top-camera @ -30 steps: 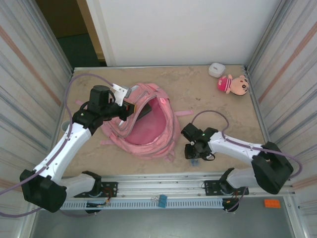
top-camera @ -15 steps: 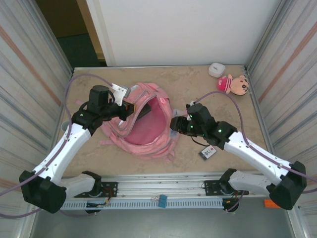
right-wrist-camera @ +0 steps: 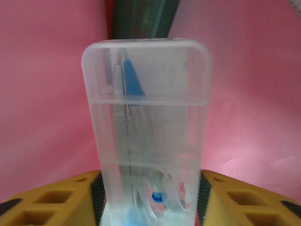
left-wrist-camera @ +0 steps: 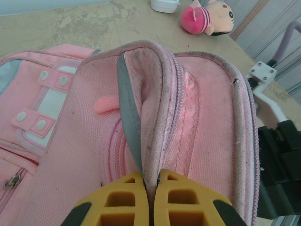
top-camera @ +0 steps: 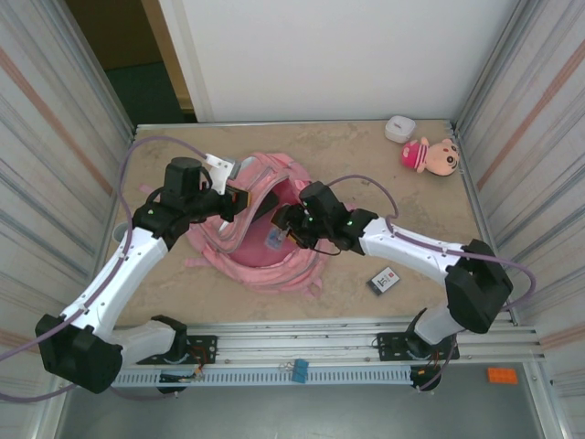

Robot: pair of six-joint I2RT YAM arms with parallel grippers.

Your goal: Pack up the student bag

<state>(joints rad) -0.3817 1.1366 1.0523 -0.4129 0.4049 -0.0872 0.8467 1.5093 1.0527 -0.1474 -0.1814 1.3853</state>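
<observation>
The student bag (top-camera: 306, 261), a large pink backpack, lies open in the middle of the table with its pink lining facing up. My left gripper (top-camera: 239, 197) is shut on the bag's opening rim (left-wrist-camera: 150, 117) and holds that edge up; the yellow fingers (left-wrist-camera: 117, 202) pinch the zip seam. My right gripper (top-camera: 281, 229) reaches into the bag's mouth. It is opening around a clear plastic case (right-wrist-camera: 148, 132) with blue and white bits inside, upright between its pads over the pink lining (right-wrist-camera: 47, 94). The case (top-camera: 273, 240) is still at the bag's mouth.
A pink-clothed plush doll (top-camera: 431, 155) and a small white box (top-camera: 398, 128) lie at the back right corner. A small dark card-like item (top-camera: 385, 280) lies on the table right of the bag. A dark object (top-camera: 263, 208) sits inside the bag. Corrugated walls close both sides.
My right arm swung left from the table's front right into the bag's mouth, carrying the clear case. The dark card-like item stays on the table. The left arm has not moved.
</observation>
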